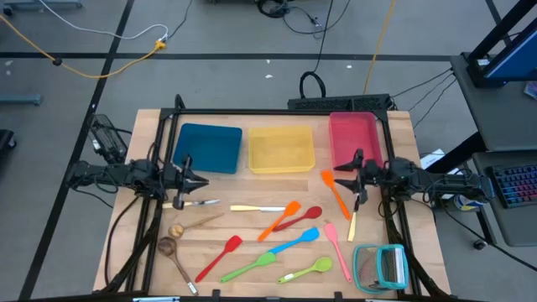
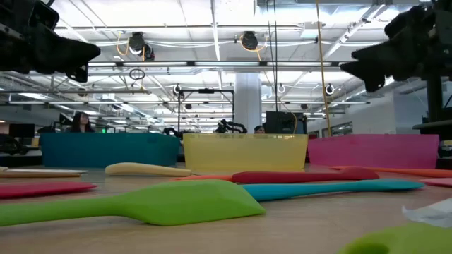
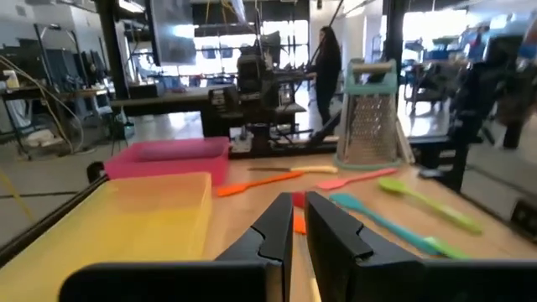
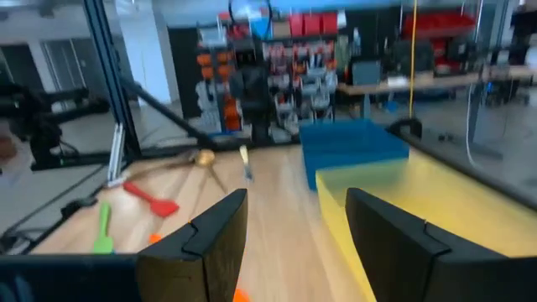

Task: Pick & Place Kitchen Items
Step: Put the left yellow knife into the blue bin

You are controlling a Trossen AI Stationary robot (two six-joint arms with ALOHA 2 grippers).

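You have a pale wooden table (image 1: 394, 134). On it: rectangular blue tray (image 1: 207, 148), yellow tray (image 1: 281, 149), pink tray (image 1: 353, 139) in a row; teal-framed metal grater (image 1: 382, 267) at one corner; slim silicone and wooden utensils (image 1: 277, 239) scattered between.

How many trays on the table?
3, in a row along the far edge: blue tray by the left gripper, yellow tray in the middle, pink tray by the right gripper. None look hidden.
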